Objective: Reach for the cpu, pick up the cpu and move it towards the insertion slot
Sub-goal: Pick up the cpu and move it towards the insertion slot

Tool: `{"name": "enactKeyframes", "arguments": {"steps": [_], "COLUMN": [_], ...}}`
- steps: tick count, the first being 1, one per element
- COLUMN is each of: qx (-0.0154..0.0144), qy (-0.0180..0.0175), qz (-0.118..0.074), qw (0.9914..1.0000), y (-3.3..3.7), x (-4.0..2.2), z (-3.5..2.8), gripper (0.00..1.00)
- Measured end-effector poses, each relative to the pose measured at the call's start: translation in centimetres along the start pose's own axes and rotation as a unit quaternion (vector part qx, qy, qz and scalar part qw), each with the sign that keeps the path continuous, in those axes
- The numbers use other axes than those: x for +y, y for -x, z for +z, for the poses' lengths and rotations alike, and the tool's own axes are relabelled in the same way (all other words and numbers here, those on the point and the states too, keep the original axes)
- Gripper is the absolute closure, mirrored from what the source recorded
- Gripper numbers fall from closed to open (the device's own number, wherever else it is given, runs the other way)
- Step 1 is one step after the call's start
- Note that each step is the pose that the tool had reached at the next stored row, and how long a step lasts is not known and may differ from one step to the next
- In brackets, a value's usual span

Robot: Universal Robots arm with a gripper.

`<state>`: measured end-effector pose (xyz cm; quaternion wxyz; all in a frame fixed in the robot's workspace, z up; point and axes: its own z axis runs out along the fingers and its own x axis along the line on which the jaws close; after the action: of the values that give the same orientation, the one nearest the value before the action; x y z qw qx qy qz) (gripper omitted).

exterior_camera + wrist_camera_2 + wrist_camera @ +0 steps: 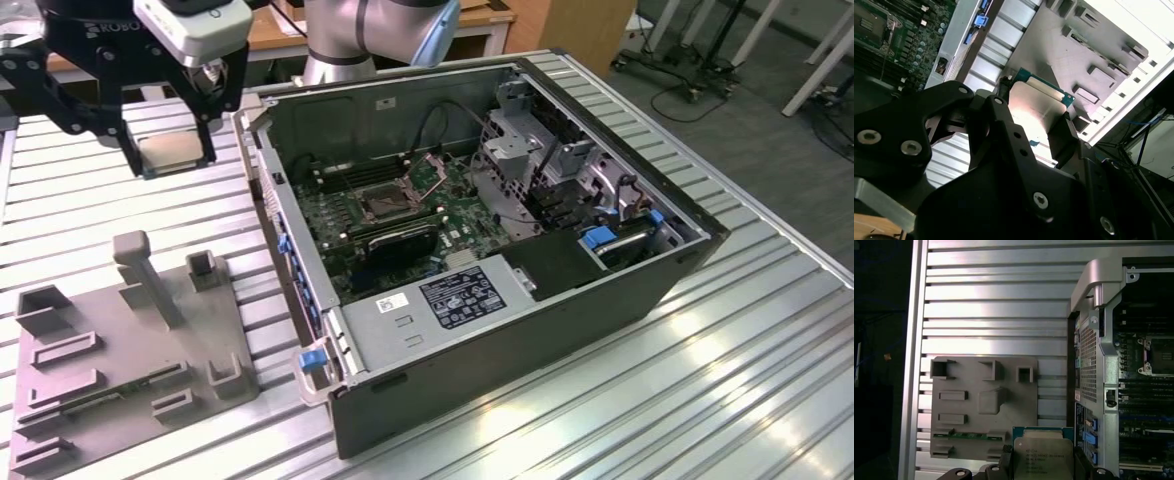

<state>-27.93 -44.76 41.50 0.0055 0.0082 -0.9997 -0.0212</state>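
Two black fingers (134, 145) of the gripper (171, 158) are pinching the cpu (174, 150) by opposite edges. They are holding it flat, its pale metal face showing in both wrist views. The chip is hanging in the air above the slatted metal table (747, 400), near the grey fixture plate (120, 360) and close beside the open computer case (534, 330) on the exterior view's right. The insertion slot (384, 200) is lying inside that case on the green board, its dark centre framed in metal. Judging from this, the carry is asking for a level chip, a firm edge grip, and enough height to clear the case wall.
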Motion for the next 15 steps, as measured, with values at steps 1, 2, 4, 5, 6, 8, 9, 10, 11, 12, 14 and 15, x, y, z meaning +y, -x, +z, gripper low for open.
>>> {"name": "enactKeyframes", "arguments": {"steps": [1,2,4,5,6,8,9,10,11,12,14,15], "qx": [0.0000,0.0000,0.0000,0.0000,0.0000,0.0000,0.0000,0.0000,0.0000,0.0000,0.0000,0.0000], "qy": [0.0000,0.0000,0.0000,0.0000,0.0000,0.0000,0.0000,0.0000,0.0000,0.0000,0.0000,0.0000], "qz": [0.000,0.000,0.000,0.000,0.000,0.000,0.000,0.000,0.000,0.000,0.000,0.000], "qw": [1.00000,1.00000,1.00000,1.00000,1.00000,1.00000,1.00000,1.00000,1.00000,1.00000,1.00000,1.00000], "y": [0.02,0.05,0.11,0.14,0.17,0.22,0.24,0.26,0.29,0.31,0.35,0.37], "x": [0.00,0.00,0.00,0.00,0.00,-0.01,-0.01,-0.01,-0.01,-0.01,-0.01,-0.01], "z": [0.00,0.00,0.00,0.00,0.00,0.00,0.00,0.00,0.00,0.00,0.00,0.00], "gripper": [0.45,0.45,0.45,0.45,0.45,0.45,0.45,0.45,0.45,0.45,0.45,0.45]}}
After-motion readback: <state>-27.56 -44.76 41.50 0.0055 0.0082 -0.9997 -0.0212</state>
